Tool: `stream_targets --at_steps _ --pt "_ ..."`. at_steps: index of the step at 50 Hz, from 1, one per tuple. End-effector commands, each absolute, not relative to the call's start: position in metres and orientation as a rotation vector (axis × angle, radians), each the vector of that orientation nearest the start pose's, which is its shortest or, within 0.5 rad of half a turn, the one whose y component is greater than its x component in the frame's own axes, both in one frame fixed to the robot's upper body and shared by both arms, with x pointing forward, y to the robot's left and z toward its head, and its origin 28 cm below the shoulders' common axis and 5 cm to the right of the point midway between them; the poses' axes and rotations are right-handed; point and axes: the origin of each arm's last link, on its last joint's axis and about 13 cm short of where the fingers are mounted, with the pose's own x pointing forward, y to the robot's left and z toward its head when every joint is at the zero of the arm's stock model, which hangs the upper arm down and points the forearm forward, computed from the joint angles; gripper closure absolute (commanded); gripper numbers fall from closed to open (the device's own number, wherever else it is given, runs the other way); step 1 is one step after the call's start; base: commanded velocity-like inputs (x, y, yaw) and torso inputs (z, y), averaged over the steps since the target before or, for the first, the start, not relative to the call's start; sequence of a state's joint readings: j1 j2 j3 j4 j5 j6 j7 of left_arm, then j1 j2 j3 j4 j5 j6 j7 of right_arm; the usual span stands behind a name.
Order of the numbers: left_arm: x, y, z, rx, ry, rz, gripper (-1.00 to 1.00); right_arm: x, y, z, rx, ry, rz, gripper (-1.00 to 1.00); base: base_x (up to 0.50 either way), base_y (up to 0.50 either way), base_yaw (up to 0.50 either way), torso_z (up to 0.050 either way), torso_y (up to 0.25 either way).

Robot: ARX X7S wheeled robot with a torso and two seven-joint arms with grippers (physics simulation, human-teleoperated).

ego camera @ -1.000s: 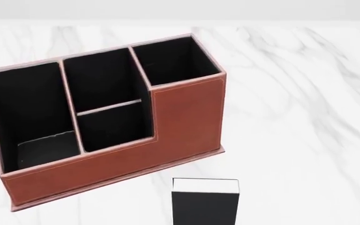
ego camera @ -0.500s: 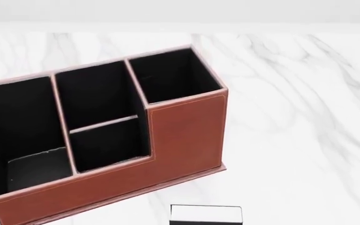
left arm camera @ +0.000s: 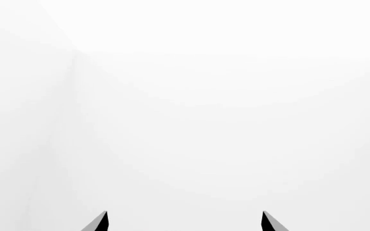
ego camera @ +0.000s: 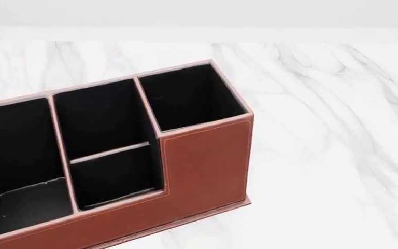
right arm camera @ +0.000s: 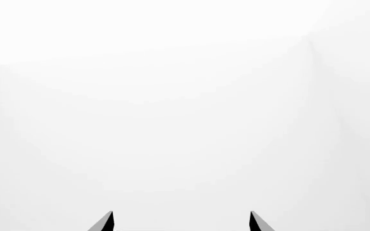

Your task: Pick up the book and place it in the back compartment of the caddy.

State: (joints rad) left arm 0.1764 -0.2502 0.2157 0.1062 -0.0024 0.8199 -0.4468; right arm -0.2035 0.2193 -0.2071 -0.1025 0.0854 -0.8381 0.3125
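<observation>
Left gripper (left arm camera: 183,222): only two dark fingertips show at the bottom edge of the left wrist view, set well apart with nothing between them, so the jaws stand wide. They face blank white and carry nothing, which suggests an arm parked clear of the work.

Right gripper (right arm camera: 181,222): the same sight in the right wrist view, two dark tips at the bottom edge, spread wide and empty, pointed at a plain pale backdrop.

Book: not visible in any current view. It is neither between the jaws nor in any compartment that can be seen, so where it lies cannot be told.

Caddy (ego camera: 202,155): fills the left and lower centre of the head view, cut off by the left and bottom edges. Its reddish-brown front wall is stepped, low on the left and tall on the right, probably so short items stay reachable from the front. The black-lined bays are open at the top.

Back compartment (ego camera: 99,114): the rear half of the divided middle bay, behind a pale cross divider; this looks like the target, and it appears empty.

Marble tabletop (ego camera: 337,129): white with grey veins, running from lower right to the far edge.

Task stage: by my reading, pickup is not yet done.
</observation>
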Motion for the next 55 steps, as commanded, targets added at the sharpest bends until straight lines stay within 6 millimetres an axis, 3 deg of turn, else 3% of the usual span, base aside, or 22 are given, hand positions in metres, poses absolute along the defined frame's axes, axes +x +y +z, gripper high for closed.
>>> stream_targets --at_steps 1,55 --pt "0.1606 0.2108 0.0531 -0.061 -0.718 0.108 -1.0 0.1553 -0.1002 0.0503 0.112 -0.689 -0.045 -1.0 0.07 0.0 0.0 0.0 0.0" --pt "0.1609 0.2099 0.0531 -0.059 -0.713 0.104 -1.0 0.1549 -0.0992 0.0493 0.094 -0.71 -0.062 -1.0 0.0 0.03 0.0 0.0 0.0"
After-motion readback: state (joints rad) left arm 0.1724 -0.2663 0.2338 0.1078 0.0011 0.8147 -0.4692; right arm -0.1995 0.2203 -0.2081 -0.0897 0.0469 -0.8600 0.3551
